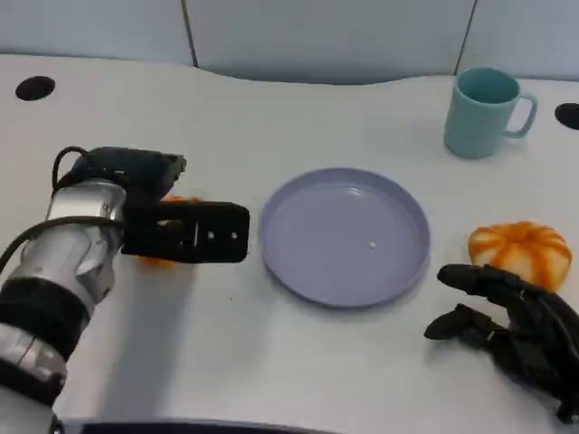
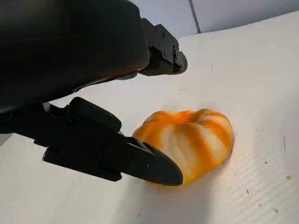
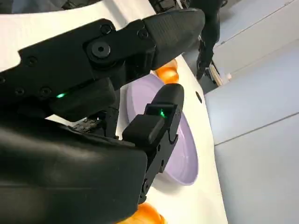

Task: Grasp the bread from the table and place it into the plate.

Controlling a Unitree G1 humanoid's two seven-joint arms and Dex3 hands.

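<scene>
Two orange-and-white striped bread rolls lie on the white table. One roll [image 1: 165, 259] [image 2: 191, 140] is left of the lilac plate [image 1: 344, 237], mostly hidden under my left hand [image 1: 176, 226] in the head view. In the left wrist view my left hand [image 2: 88, 84] is open near this roll: one finger [image 2: 121, 156] hides part of its edge, another [image 2: 161, 51] stands apart from it. The other roll [image 1: 520, 253] [image 3: 147, 215] lies right of the plate [image 3: 184, 156]. My right hand [image 1: 511, 321] [image 3: 103, 88] hovers just in front of it, fingers spread, holding nothing.
A teal mug [image 1: 484, 113] stands at the back right, beyond the plate. Two dark round holes [image 1: 34, 88] mark the table's far corners. A few crumbs [image 2: 288, 177] dot the surface near the left roll. The table's front edge runs close below both arms.
</scene>
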